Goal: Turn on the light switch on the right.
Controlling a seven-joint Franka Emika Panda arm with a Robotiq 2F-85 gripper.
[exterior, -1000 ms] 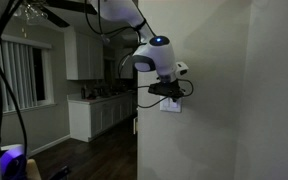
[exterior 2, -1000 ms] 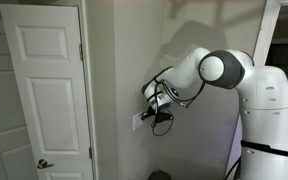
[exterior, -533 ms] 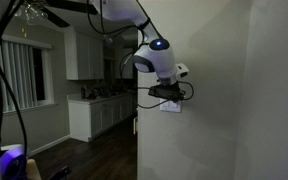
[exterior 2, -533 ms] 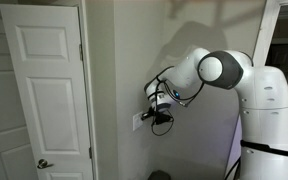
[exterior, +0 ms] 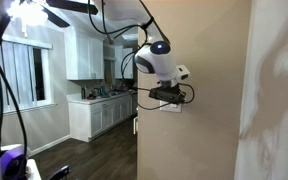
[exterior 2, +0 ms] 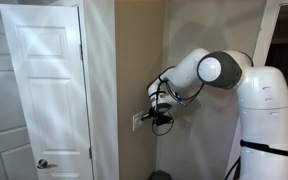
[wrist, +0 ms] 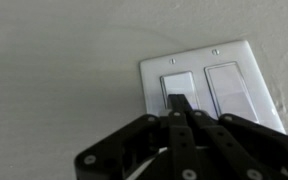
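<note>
A white two-gang wall plate [wrist: 252, 62] holds two narrow white switches. My gripper [wrist: 177, 101] is shut, its black fingers pressed together. Its tips rest on the switch [wrist: 180, 82] that lies on the left in the wrist view. The neighbouring switch [wrist: 227, 86] is untouched. I cannot tell from this view which one is right-hand on the wall. In both exterior views the gripper [exterior: 169, 93] [exterior 2: 160, 117] sits at the plate [exterior: 171, 106] [exterior 2: 138, 121] and hides only part of it.
The plate is on a beige wall near a corner edge [exterior: 136, 130]. A white panel door [exterior 2: 44, 90] stands beside it. A kitchen with white cabinets [exterior: 99, 112] lies beyond the corner. The robot's white base [exterior 2: 269, 120] stands close to the wall.
The room has turned much brighter: light now falls on the door, the walls and the kitchen. The gripper has stayed at the plate with almost no movement.
</note>
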